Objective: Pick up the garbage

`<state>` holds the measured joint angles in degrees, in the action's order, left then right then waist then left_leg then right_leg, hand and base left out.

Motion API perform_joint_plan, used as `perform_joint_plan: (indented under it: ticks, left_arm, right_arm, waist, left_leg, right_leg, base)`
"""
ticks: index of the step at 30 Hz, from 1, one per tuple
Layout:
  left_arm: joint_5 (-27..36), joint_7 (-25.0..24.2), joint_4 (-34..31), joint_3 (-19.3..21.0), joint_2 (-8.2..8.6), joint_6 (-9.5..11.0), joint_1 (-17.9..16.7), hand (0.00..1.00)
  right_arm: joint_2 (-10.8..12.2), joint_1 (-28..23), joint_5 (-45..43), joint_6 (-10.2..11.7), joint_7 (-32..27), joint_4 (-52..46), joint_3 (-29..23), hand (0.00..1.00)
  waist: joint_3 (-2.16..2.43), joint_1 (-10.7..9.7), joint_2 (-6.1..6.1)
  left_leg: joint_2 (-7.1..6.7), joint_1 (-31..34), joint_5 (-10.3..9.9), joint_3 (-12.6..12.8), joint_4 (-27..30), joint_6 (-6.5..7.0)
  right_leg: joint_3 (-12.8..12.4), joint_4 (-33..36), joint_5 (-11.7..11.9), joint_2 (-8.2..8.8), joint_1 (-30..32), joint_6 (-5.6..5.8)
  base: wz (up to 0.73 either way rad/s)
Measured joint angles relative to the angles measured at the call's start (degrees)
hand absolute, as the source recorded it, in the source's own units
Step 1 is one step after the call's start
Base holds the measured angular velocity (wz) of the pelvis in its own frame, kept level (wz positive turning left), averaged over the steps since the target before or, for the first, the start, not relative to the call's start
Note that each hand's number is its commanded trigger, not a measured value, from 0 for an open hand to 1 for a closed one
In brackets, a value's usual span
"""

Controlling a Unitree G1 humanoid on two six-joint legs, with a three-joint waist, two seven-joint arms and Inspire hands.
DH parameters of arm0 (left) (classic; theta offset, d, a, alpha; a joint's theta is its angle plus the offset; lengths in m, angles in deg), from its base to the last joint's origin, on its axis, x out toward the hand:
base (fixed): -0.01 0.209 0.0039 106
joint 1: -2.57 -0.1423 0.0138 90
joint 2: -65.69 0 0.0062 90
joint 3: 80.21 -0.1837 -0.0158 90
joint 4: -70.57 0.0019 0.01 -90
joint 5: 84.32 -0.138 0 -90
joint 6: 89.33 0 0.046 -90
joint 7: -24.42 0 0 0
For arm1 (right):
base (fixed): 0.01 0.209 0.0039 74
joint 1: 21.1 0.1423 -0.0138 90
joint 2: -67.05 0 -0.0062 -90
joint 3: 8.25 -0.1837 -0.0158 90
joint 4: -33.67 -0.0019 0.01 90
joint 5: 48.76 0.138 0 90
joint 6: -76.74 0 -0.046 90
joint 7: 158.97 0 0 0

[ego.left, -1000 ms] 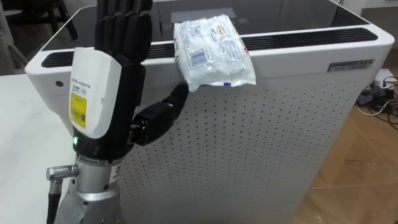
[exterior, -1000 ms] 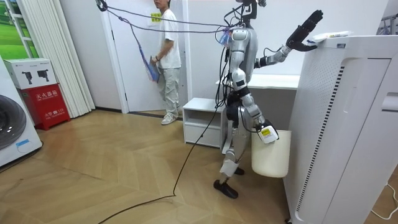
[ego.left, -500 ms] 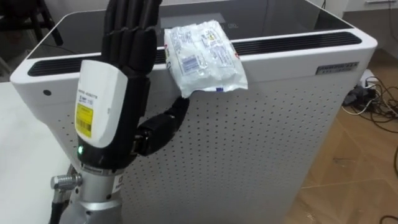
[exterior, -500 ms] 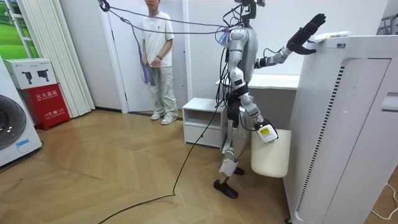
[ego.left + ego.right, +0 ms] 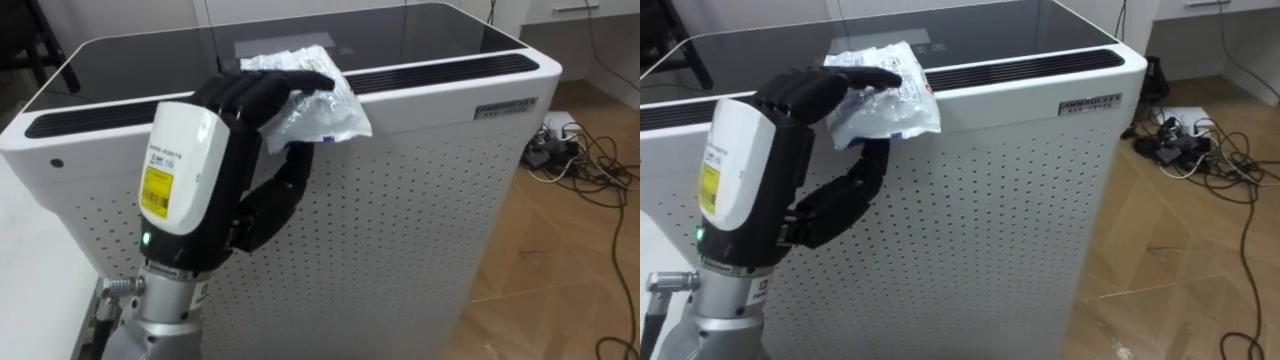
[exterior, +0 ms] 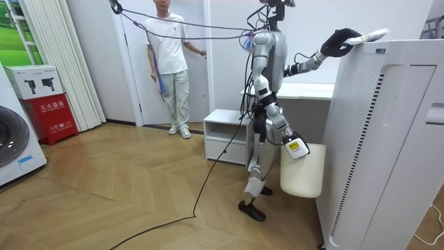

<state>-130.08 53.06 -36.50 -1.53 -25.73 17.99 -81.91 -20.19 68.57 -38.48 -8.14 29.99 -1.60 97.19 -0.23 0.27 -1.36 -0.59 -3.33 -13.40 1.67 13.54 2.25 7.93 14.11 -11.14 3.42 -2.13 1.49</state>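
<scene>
The step in hand is the grasp. The robot's left hand is closing on the crumpled clear plastic packet with blue print: its dark fingers are curled over the packet and the thumb is under the overhanging part. The packet lies on the front top edge of the tall white perforated appliance with a dark glossy top.

I judge that the next move calls for a firm hold and a lift straight off this edge, because thin film can slip.

The right hand hangs low beside the appliance, near a white plastic bucket; its fingers I cannot tell.

A yellow label on the left hand and a small grey plate on the appliance's front carry writing too small to read.
</scene>
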Motion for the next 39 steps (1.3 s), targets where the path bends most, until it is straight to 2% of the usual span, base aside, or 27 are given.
perform_joint_plan:
  ticks: [7, 15, 18, 21, 23, 24, 26, 30, 32, 33, 35, 39]
  left_arm:
    - [-0.03, 1.18, -0.94, 0.08, 0.0, 0.14, 1.97, 1.0]
    - [0.15, 1.19, -1.03, -0.07, 0.0, 0.37, 2.06, 1.0]
    - [5.54, 0.39, -1.67, -0.21, -0.03, 0.57, 1.9, 1.0]
    - [16.12, -1.95, -3.96, -0.76, 0.35, 0.59, 1.84, 1.0]
    - [28.36, -4.44, -5.92, -2.01, 0.65, 1.42, 1.66, 1.0]
    - [31.7, -5.38, -6.03, -2.16, 1.1, 1.53, 1.66, 1.0]
    - [43.08, -9.2, -7.45, -2.37, 2.84, 1.54, 1.67, 1.0]
    - [56.63, -15.2, -8.52, -3.6, 3.09, 1.6, 1.9, 1.0]
    - [68.15, -20.83, -9.32, -4.86, 3.8, 1.44, 2.16, 1.0]
    - [70.85, -22.38, -9.37, -5.26, 3.98, 1.33, 2.15, 1.0]
    - [81.4, -27.85, -10.13, -7.1, 3.96, -0.89, 2.12, 1.0]
    - [91.39, -34.36, -10.47, -9.32, 4.34, -4.63, 2.21, 1.0]
  right_arm:
    - [0.01, 0.06, -0.64, 0.0, 0.01, -0.02, -0.01, 1.0]
    - [-0.02, 0.05, -0.6, -0.01, 0.07, -0.31, 0.04, 1.0]
    - [-0.07, 0.05, -0.51, -0.01, 0.61, -1.6, 0.07, 1.0]
    - [-0.07, 0.36, -0.41, 0.01, 1.19, -1.77, 0.17, 1.0]
    - [0.03, 0.48, -0.18, 0.09, 1.12, -2.13, 0.66, 1.0]
    - [0.02, 0.48, -0.18, 0.09, 1.08, -2.39, 1.23, 1.0]
    - [0.18, 0.5, -0.26, 0.27, 1.12, -3.79, 1.86, 1.0]
    - [0.22, 1.29, -0.04, 0.72, 1.65, -3.59, 3.61, 1.0]
    - [0.36, 1.44, 0.78, 0.72, 1.65, -3.6, 3.65, 1.0]
    - [0.38, 1.43, 0.87, 0.7, 1.66, -3.62, 3.68, 1.0]
    - [0.78, 1.44, 0.92, 0.63, 1.71, -3.71, 3.72, 1.0]
    - [1.27, 1.65, 0.55, -0.32, 2.11, -3.62, 3.68, 1.0]
  waist:
    - [-0.01, 0.1, 0.05]
    - [-0.23, 0.12, 0.16]
    - [-0.18, 0.17, 0.07]
    - [-0.13, 0.23, -0.01]
    - [-0.1, 0.36, 0.04]
    - [-0.1, 0.38, 0.09]
    - [-0.28, 0.27, 0.51]
    - [-0.08, 0.17, 1.28]
    - [-0.11, 0.18, 1.36]
    - [-0.11, 0.15, 1.36]
    - [-0.1, 0.03, 1.36]
    - [-0.05, -0.55, 1.0]
  left_leg:
    - [0.02, -0.54, 0.0, 0.16, -0.84, 0.0]
    - [0.16, -0.82, 0.0, 0.57, -1.0, 0.0]
    - [0.3, -0.89, 0.05, 0.54, -1.48, -0.06]
    - [0.3, -0.66, 0.09, 0.06, -1.65, -0.13]
    - [0.28, -0.17, 0.2, 0.3, -1.78, -0.17]
    - [0.28, -0.17, 0.21, 0.28, -1.78, -0.17]
    - [0.3, -0.18, 0.21, 0.02, -1.81, -0.18]
    - [0.33, -0.02, 0.21, -0.16, -1.79, -0.18]
    - [0.24, 0.21, 0.21, -0.29, -1.68, -0.17]
    - [0.23, 0.23, 0.21, -0.26, -1.68, -0.17]
    - [0.22, 0.32, 0.21, -0.25, -1.68, -0.18]
    - [0.3, 1.02, 0.21, -0.29, -1.08, -0.18]
  right_leg:
    - [-0.42, -0.63, -0.01, -0.11, -0.3, 0.01]
    - [-0.48, -1.3, 0.19, -0.28, -0.8, 0.11]
    - [-0.34, -1.49, 0.26, -0.43, -0.8, 0.03]
    - [0.03, -1.58, 0.26, -0.45, -0.6, 0.03]
    - [0.05, -1.54, 0.26, -0.41, 0.09, 0.03]
    - [0.07, -1.53, 0.26, -0.41, 0.08, 0.03]
    - [0.29, -1.58, 0.26, -0.38, 0.09, 0.03]
    - [0.4, -1.72, 0.27, -0.4, 0.06, 0.03]
    - [0.28, -1.73, 0.27, -0.31, 0.09, 0.03]
    - [0.21, -1.77, 0.27, -0.3, 0.13, 0.03]
    - [0.3, -2.08, 0.27, -0.32, 0.13, 0.03]
    - [0.25, -2.33, 0.45, -0.44, 0.37, -0.08]
  base:
    - [-0.02]
    - [0.0]
    - [0.0]
    - [0.03]
    - [0.0]
    - [0.0]
    - [0.0]
    - [0.04]
    - [0.04]
    - [0.0]
    - [0.0]
    - [0.01]
